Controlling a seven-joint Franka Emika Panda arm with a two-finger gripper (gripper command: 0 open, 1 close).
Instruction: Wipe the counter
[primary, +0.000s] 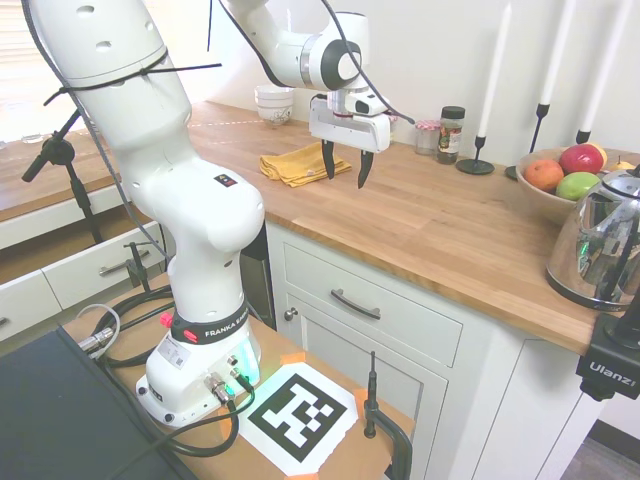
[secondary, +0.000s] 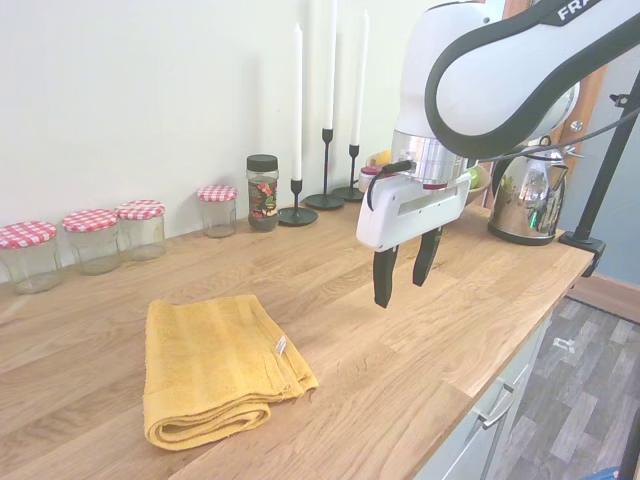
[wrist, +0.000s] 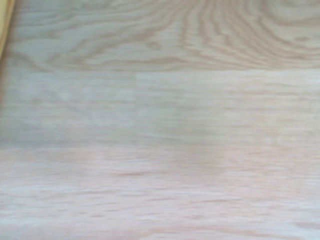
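Running lengthwise from the bowls at the far corner toward the kettle (primary: 600, 245) at the near end, the counter (primary: 430, 225) is one long butcher-block top of narrow planks laid along that same axis, sitting over white cabinets with bar handles. The gripper (secondary: 399, 276) hangs above the bare wood, fingers spread apart and empty, pointing straight down, near one folded yellow towel (secondary: 215, 365) that lies flat on the counter. Along the wall in the second exterior view stand four jars with red-checked lids (secondary: 141, 228), one dark-lidded spice jar (secondary: 262, 192) and three white candles in black holders (secondary: 297, 120). One fruit bowl (primary: 548, 195) sits by the kettle. The wrist view shows only blurred wood grain, with a yellow sliver at one corner.
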